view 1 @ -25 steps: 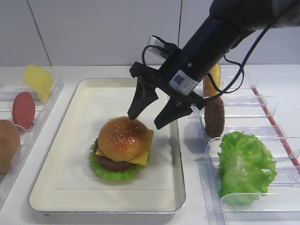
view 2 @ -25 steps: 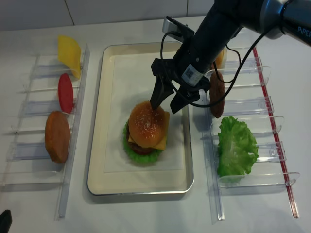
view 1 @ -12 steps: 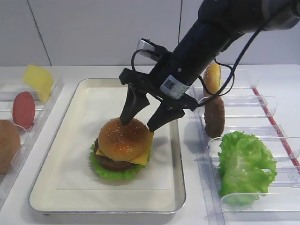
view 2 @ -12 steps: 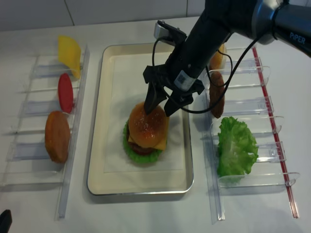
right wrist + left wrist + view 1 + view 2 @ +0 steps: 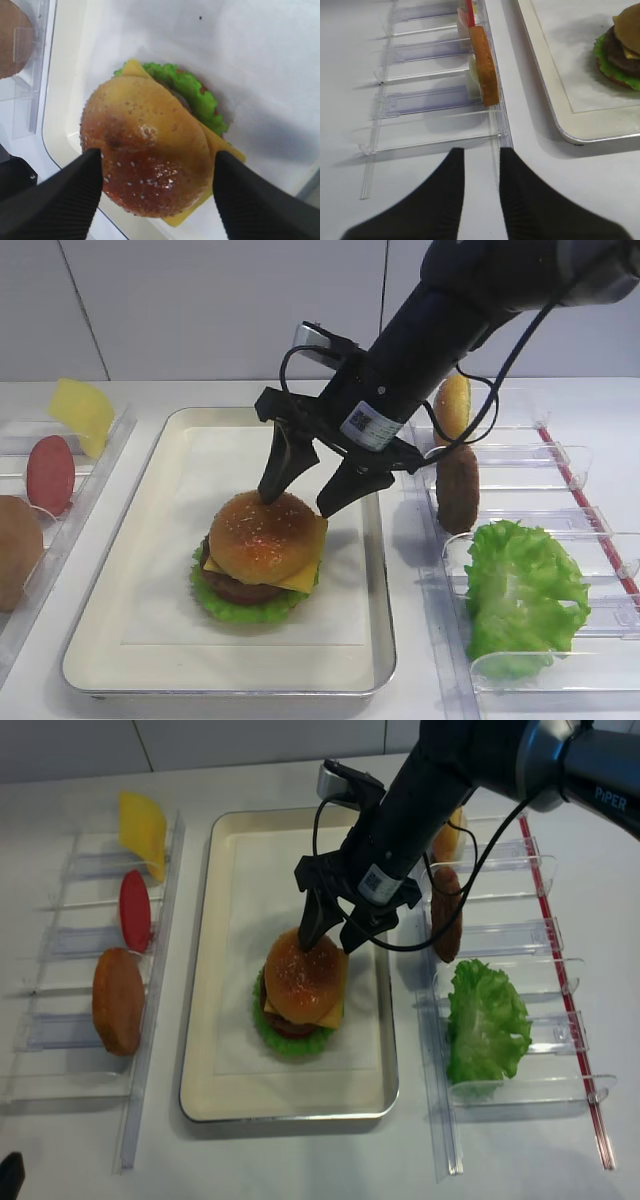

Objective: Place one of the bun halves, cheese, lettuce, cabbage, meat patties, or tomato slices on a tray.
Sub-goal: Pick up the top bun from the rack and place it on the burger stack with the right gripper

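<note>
Bun top [image 5: 264, 533] with seeds sits on a burger stack in the tray [image 5: 120, 650]: cheese [image 5: 300, 578], a dark patty [image 5: 240, 590] and lettuce [image 5: 235, 610] lie under it. Right claw [image 5: 302, 502] hangs just above the bun, spread wide, one finger at each side, holding nothing. Left claw [image 5: 481, 165] is held high over the desk [image 5: 560, 200], its fingers a narrow gap apart, by a clear rack [image 5: 420, 100].
</note>
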Robot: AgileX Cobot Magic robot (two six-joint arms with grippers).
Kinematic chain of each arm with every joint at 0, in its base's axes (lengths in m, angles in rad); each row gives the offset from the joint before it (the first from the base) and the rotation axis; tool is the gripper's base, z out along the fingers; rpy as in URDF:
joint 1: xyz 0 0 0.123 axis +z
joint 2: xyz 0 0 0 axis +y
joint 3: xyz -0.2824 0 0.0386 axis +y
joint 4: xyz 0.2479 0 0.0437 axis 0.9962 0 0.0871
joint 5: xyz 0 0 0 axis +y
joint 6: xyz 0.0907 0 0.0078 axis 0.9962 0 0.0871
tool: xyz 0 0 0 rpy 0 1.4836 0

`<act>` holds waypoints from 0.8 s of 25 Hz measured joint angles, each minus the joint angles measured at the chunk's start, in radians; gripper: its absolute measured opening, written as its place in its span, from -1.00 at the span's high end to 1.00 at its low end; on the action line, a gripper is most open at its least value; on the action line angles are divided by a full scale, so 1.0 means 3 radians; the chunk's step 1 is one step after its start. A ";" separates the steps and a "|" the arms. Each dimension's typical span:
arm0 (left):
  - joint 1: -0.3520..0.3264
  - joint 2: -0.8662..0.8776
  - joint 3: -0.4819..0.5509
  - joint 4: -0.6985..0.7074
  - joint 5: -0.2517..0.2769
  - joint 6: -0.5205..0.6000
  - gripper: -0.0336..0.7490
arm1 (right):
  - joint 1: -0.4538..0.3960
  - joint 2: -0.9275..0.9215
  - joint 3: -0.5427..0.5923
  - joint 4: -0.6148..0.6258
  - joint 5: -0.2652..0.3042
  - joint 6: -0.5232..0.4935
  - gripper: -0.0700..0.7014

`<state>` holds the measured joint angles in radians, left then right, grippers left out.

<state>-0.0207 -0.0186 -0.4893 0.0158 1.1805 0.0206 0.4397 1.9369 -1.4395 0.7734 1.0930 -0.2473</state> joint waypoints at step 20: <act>0.0000 0.0000 0.0000 0.0000 0.0000 0.0000 0.48 | 0.0060 0.0019 -0.0002 0.0090 -0.0031 -0.0017 -0.44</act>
<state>-0.0207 -0.0186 -0.4893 0.0158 1.1805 0.0206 0.4578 1.9426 -1.4401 0.8005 1.0837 -0.2524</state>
